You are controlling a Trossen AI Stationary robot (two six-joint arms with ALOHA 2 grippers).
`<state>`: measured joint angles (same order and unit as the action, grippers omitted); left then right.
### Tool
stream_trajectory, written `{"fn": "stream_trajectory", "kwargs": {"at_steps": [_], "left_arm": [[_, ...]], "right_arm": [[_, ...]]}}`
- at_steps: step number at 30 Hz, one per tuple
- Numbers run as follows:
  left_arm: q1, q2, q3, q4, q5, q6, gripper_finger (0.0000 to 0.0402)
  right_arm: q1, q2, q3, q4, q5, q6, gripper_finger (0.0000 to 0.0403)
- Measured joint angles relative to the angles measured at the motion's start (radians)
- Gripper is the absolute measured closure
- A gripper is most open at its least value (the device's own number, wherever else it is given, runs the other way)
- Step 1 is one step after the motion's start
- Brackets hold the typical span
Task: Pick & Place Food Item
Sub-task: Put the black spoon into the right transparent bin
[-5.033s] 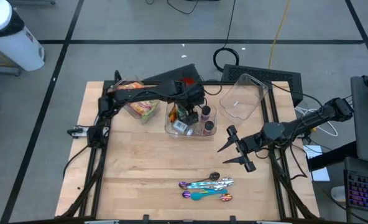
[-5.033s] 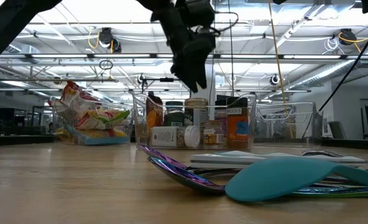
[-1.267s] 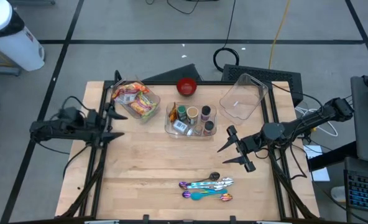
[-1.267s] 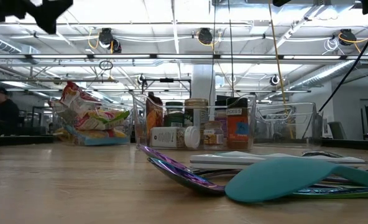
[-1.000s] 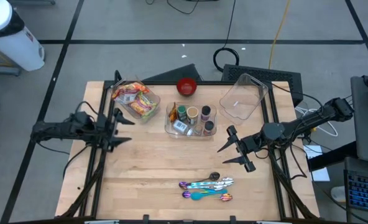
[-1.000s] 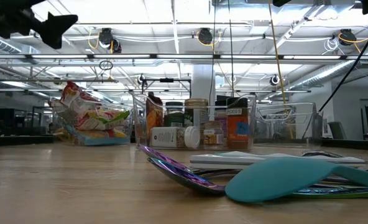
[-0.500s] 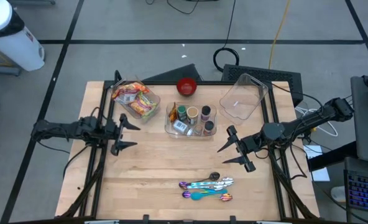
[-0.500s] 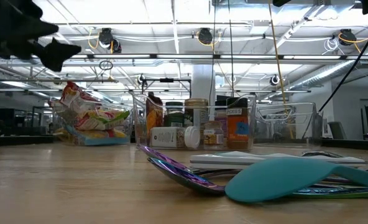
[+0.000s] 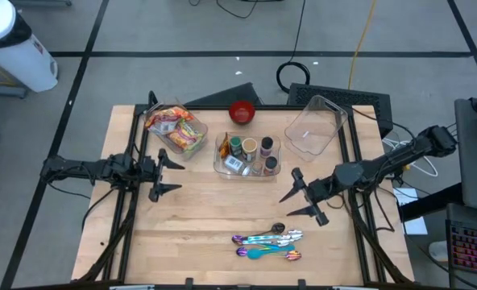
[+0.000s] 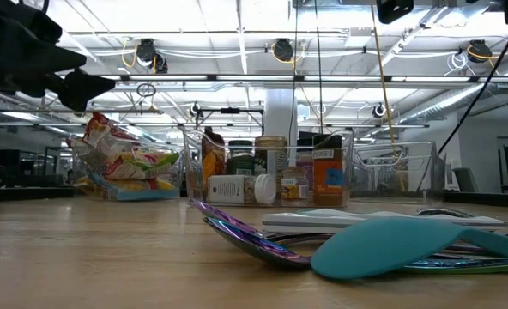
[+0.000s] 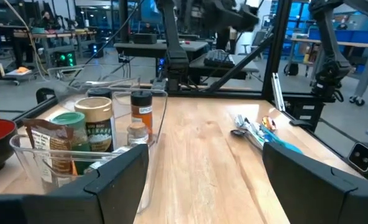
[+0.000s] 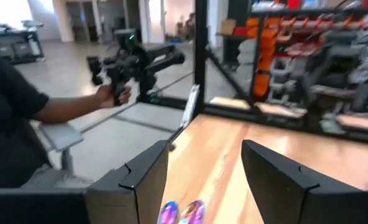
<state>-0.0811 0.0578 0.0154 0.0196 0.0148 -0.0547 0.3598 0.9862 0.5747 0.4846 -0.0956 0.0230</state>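
A clear bin (image 9: 246, 155) at the table's far middle holds several jars and small food packages; it also shows in the left wrist view (image 11: 91, 143) and the low view (image 10: 271, 176). A second bin (image 9: 176, 129) with snack bags stands to its left. My left gripper (image 9: 164, 175) is open and empty, above the table's left part and left of the clear bin. My right gripper (image 9: 303, 200) is open and empty, above the table's right part and near of the bins.
A red bowl (image 9: 241, 111) sits behind the jar bin, and an empty clear bin (image 9: 313, 125) stands tilted at the far right. Several spoons (image 9: 267, 244) lie near the front edge. A person's hand (image 12: 112, 93) holds a device beyond the table.
My left gripper has moved from over the jar bin toward the left and near edges, staying open and empty. My right gripper has come down a little, still open.
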Motion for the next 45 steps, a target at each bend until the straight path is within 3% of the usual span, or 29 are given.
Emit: {"fn": "stream_trajectory", "kwargs": {"at_steps": [6, 13, 16, 27, 36, 45], "left_arm": [[0.000, 0.001, 0.000, -0.005, -0.015, 0.033, 0.0078], [0.001, 0.001, 0.000, -0.001, -0.015, 0.049, 0.0078], [0.001, 0.001, 0.000, 0.000, -0.015, 0.050, 0.0078], [0.001, 0.001, 0.000, 0.001, -0.016, 0.050, 0.0078], [0.001, 0.001, 0.000, 0.001, -0.016, 0.050, 0.0078], [0.001, 0.001, 0.000, 0.002, -0.016, 0.051, 0.0078]], "right_arm": [[0.093, 0.137, 0.066, -0.045, 0.104, 0.005, 0.0206], [0.132, 0.305, 0.240, -0.417, 0.265, 0.003, 0.0206], [0.133, 0.390, 0.272, -0.493, 0.302, -0.002, 0.0206], [0.141, 0.613, 0.274, -0.514, 0.300, -0.062, 0.0206], [0.155, 0.699, 0.275, -0.498, 0.195, 0.015, 0.0206], [0.111, 0.718, 0.275, -0.509, 0.195, 0.009, 0.0207]]}}
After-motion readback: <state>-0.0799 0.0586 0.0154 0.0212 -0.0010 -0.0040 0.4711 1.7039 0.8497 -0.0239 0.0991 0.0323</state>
